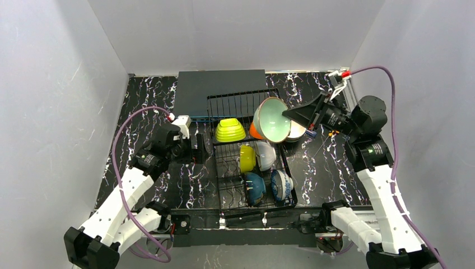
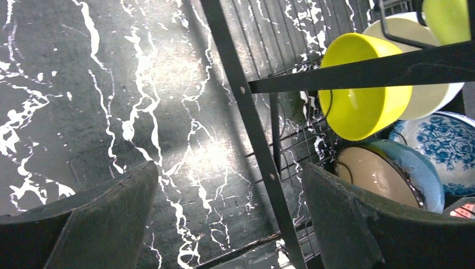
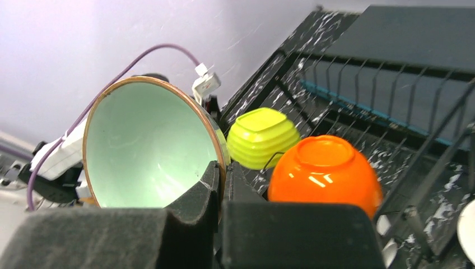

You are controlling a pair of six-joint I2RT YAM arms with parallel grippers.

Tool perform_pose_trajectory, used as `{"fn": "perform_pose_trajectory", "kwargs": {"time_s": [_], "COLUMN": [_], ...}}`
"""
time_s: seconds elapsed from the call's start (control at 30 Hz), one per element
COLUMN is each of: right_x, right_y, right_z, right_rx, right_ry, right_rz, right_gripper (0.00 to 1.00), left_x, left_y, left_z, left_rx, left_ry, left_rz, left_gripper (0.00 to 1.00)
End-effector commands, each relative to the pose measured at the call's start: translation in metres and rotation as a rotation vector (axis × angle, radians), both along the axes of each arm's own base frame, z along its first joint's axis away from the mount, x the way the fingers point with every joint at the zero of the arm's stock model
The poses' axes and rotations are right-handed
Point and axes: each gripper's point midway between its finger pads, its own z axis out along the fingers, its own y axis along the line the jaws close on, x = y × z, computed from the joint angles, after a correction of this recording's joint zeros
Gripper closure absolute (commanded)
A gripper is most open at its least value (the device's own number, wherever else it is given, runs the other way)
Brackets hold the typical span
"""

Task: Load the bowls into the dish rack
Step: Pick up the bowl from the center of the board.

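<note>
- The right hand (image 1: pixel 287 114) is seen closed tight on the rim of the mint bowl (image 1: pixel 274 120). In the right wrist view one finger (image 3: pixel 196 196) lies inside the bowl and the other outside.
- The mint bowl is held on edge, its mouth turned up and towards 3 o'clock in the top view. It is over the 1 o'clock part of the dish rack (image 1: pixel 238 109); whether it touches the wires cannot be told.
- The left hand (image 1: pixel 197 148) is spread as wide as it goes and has hold of nothing. It is low over the counter (image 1: pixel 151 101), just beside the rack at its 9 o'clock side.
- The lime green bowl (image 1: pixel 230 130) is turned mouth down on the raised back tier, at 11 o'clock of the rack's middle.
- The orange bowl (image 1: pixel 255 131), also mouth down, is partly hidden at the mint bowl's 8 o'clock edge, just beside the lime green bowl.
- The yellow bowl (image 1: pixel 247 157) and a pale bowl (image 1: pixel 265 155) are stood on edge between the tines at the rack's middle, touching.
- The teal bowl (image 1: pixel 255 188) and the blue-white patterned bowl (image 1: pixel 282 185) are stood on edge at the 6 o'clock end.
- A white bowl (image 1: pixel 297 131) is partly seen at 4 o'clock of the mint bowl; whether it is in the rack cannot be told.
- A dark grey box (image 1: pixel 218 87) lies at 12 o'clock, against the rack's far side.
</note>
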Motion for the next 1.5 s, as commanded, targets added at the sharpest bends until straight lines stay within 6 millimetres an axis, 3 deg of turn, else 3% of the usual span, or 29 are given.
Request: {"fn": "perform_pose_trajectory", "kwargs": {"time_s": [0.0,0.3,0.5,0.67,0.83,1.03,1.27,1.47], "right_x": [-0.017,-0.041,-0.064,-0.084,-0.102,-0.119,-0.121,-0.119], "right_y": [0.016,0.037,0.033,0.028,0.024,0.013,0.003,0.002], "right_z": [0.008,-0.034,-0.088,-0.118,-0.133,-0.172,-0.21,-0.222], "right_rx": [-0.029,-0.149,-0.282,-0.324,-0.325,-0.378,-0.443,-0.471], "right_ry": [-0.024,0.061,0.206,0.289,0.354,0.445,0.512,0.525], "right_rz": [0.089,0.179,0.215,0.248,0.271,0.27,0.234,0.224], "right_gripper": [0.99,0.99,0.99,0.99,0.99,0.99,0.99,0.99], "left_x": [0.003,-0.012,-0.03,-0.047,-0.056,-0.068,-0.084,-0.094], "left_y": [0.02,0.042,0.041,0.019,0.005,-0.015,-0.036,-0.052], "left_z": [0.015,0.045,0.073,0.091,0.103,0.112,0.131,0.164], "left_rx": [0.046,0.015,-0.038,-0.117,-0.178,-0.285,-0.406,-0.505], "left_ry": [-0.063,-0.195,-0.317,-0.424,-0.498,-0.553,-0.61,-0.683], "left_rz": [0.092,0.178,0.098,-0.084,-0.186,-0.298,-0.437,-0.545], "left_gripper": [0.02,0.02,0.02,0.02,0.02,0.02,0.02,0.02]}}
